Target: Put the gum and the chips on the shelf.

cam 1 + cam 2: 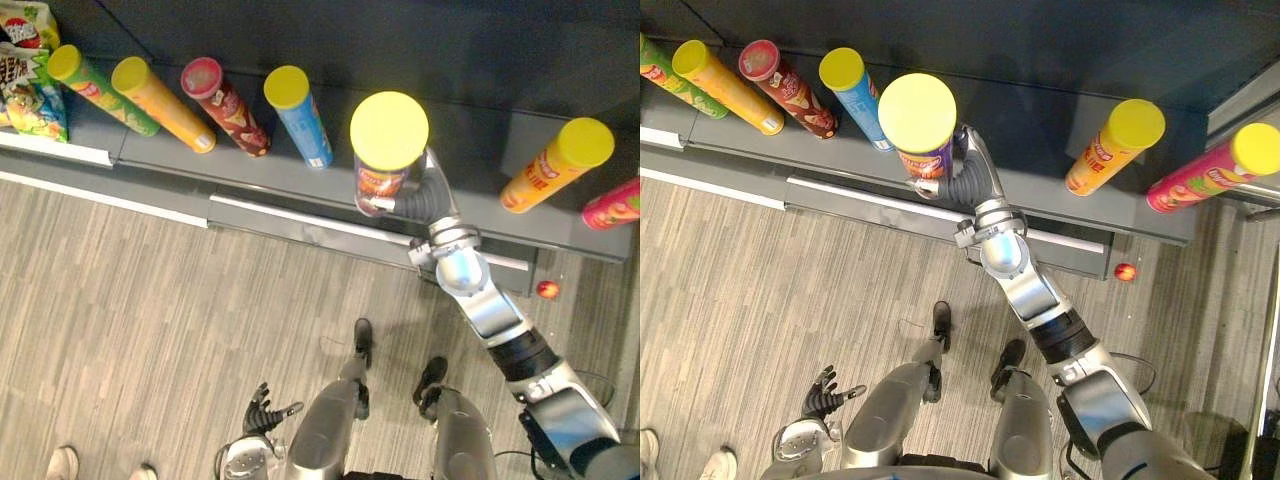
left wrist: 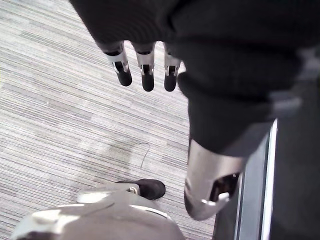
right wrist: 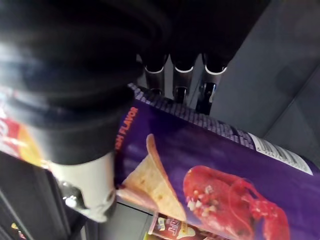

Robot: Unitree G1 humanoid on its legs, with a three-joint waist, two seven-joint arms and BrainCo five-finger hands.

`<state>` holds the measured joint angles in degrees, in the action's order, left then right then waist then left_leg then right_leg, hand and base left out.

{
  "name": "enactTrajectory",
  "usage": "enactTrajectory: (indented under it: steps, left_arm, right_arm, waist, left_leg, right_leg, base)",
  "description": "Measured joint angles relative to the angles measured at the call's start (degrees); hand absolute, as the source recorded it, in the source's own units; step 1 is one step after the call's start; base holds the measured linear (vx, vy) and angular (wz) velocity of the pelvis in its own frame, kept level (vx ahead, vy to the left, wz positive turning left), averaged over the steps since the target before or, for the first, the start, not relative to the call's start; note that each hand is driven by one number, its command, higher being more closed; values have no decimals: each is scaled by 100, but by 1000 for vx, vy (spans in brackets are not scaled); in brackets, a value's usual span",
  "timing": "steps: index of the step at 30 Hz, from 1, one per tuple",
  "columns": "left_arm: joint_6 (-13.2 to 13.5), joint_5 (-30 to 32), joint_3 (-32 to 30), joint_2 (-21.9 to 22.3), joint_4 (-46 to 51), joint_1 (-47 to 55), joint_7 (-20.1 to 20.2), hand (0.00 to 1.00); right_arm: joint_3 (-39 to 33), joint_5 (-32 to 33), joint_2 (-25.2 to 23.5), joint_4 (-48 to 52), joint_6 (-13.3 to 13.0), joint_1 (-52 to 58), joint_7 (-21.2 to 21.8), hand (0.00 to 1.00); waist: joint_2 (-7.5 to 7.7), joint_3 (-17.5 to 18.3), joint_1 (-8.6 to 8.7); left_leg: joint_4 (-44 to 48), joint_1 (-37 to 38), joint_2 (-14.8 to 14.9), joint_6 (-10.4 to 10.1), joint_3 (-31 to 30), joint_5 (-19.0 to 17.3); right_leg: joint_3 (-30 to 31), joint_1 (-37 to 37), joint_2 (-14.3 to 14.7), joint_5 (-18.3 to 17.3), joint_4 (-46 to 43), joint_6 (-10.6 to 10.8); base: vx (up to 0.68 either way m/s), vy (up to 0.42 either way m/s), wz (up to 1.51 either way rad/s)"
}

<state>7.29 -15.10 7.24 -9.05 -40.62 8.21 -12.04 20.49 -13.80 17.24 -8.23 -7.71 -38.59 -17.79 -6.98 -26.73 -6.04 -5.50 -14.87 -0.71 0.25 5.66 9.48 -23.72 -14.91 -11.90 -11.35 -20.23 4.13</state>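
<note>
Chips can [image 1: 388, 140], in the left eye view, is held above the shelf [image 1: 480, 165] edge inside the right hand [image 1: 414, 204]; left wrist view: left hand [image 2: 145, 75] fingers loose, empty; right wrist view: fingers [image 3: 183, 82] curled round its middle, likely stiff, light, slippery.

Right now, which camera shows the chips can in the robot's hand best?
The right wrist view: the purple chips can is close up, picture showing, the right hand curled round it. The eye views show mainly its yellow lid from above. The left wrist view faces the floor.
</note>
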Motion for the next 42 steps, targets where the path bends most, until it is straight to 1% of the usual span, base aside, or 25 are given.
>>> enactTrajectory:
  steps: [2, 3, 5, 9, 11, 14, 18, 19, 20, 23, 25, 27, 29, 33, 35, 42]
  left_arm:
    - [0, -1, 51, 6, -38, -30, 0, 0]
    - [2, -9, 88, 5, -59, -30, -1, 0]
    - [0, -23, 156, 7, -65, -44, 2, 0]
    - [-3, -39, 243, 7, -82, -137, 3, 0]
    - [-6, -41, 335, 9, -81, -144, 3, 0]
    - [-3, -47, 381, 9, -77, -145, 3, 0]
    - [0, -80, 450, 9, -78, -162, 4, 0]
    - [-2, -185, 482, 5, -77, -165, 4, 0]
    - [-10, -242, 526, 6, -78, -187, 4, 0]
    - [-8, -267, 599, 6, -75, -188, 4, 0]
    - [-4, -268, 612, 6, -73, -188, 8, 0]
    - [8, -268, 649, 6, -69, -198, 23, 0]
    - [9, -269, 661, 6, -69, -199, 55, 0]
    - [7, -270, 669, 5, -81, -199, 106, 0]
    - [10, -270, 706, 5, -82, -202, 110, 0]
    - [28, -276, 716, 5, -91, -202, 111, 0]
  right_arm:
    - [-50, -31, -3, -279, -1, -105, -105, 100]
    - [-56, -167, -3, -456, 0, -182, -205, 100]
    - [-118, -229, -2, -656, -6, -295, -316, 100]
    - [-280, -426, 19, -1136, -12, -659, -572, 100]
    - [-339, -444, 66, -1398, -13, -801, -750, 100]
    - [-409, -601, 123, -1649, -15, -957, -977, 100]
    - [-440, -662, 312, -1976, -18, -1188, -1224, 100]
    - [-441, -664, 341, -2043, -16, -1282, -1297, 100]
    - [-449, -667, 422, -2118, -17, -1350, -1395, 100]
    - [-496, -692, 498, -2336, -17, -1437, -1468, 100]
    - [-496, -718, 514, -2469, -16, -1466, -1543, 100]
    - [-497, -771, 602, -2588, -17, -1486, -1606, 100]
    - [-494, -772, 668, -2675, -14, -1490, -1607, 100]
    - [-504, -771, 702, -2675, -25, -1545, -1611, 100]
    - [-626, -770, 693, -2729, -48, -1561, -1611, 100]
    - [-650, -767, 699, -2934, -48, -1559, -1610, 100]
  waist:
    - [-56, -27, -86]
    - [-65, -31, -131]
    - [-86, -38, -210]
    - [-179, -80, -224]
    - [-257, -115, -270]
    - [-295, -127, -327]
    - [-347, -138, -370]
    - [-366, -141, -381]
    - [-416, -161, -380]
    - [-477, -154, -415]
    - [-479, -153, -424]
    - [-480, -152, -488]
    - [-483, -150, -508]
    - [-493, -143, -511]
    - [-517, -127, -513]
    - [-522, -124, -520]
  left_leg:
    - [0, -1, 1, -4, -9, 5]
    - [0, -9, -5, -6, -16, 8]
    - [0, -52, -5, -13, -27, 20]
    - [1, -199, -1, -35, -156, 93]
    - [1, -199, -5, -34, -161, 100]
    - [0, -225, -24, -35, -153, 111]
    - [0, -287, -23, -34, -181, 151]
    - [0, -329, -23, -24, -181, 173]
    - [0, -340, -22, -28, -194, 186]
    - [0, -364, -20, -29, -207, 207]
    - [0, -375, -18, -30, -212, 214]
    - [0, -412, -19, -33, -197, 232]
    - [0, -413, -18, -33, -203, 238]
    - [0, -448, -17, -38, -201, 254]
    - [0, -511, -13, -43, -201, 275]
    - [0, -508, -10, -46, -191, 277]
  right_leg:
    - [-11, -10, -7, -25, -38, -11]
    - [-17, -38, -24, -53, -92, -16]
    - [-29, -94, -33, -76, -146, -41]
    - [-144, -203, -50, -98, -216, -59]
    - [-151, -210, -62, -100, -244, -60]
    - [-144, -275, -102, -131, -321, -61]
    - [-176, -353, -120, -145, -388, -82]
    - [-178, -395, -121, -148, -397, -87]
    - [-192, -398, -121, -148, -399, -87]
    - [-210, -415, -122, -149, -406, -89]
    - [-213, -431, -122, -150, -415, -91]
    - [-196, -505, -136, -156, -470, -102]
    - [-200, -507, -137, -159, -482, -107]
    - [-193, -559, -143, -160, -488, -109]
    - [-197, -618, -144, -161, -493, -111]
    - [-189, -621, -143, -161, -492, -111]
  base:
    - [21, -47, 4]
    - [21, -50, 4]
    - [18, -47, 4]
    - [10, -58, 16]
    - [7, -50, 3]
    - [8, -41, -1]
    - [3, -48, 5]
    - [-8, -47, 2]
    - [-8, -47, 3]
    - [-4, -49, 3]
    - [3, -45, 1]
    - [2, -57, -3]
    - [2, -52, 1]
    - [-1, -49, 0]
    - [-8, -47, 0]
    - [11, -48, -1]
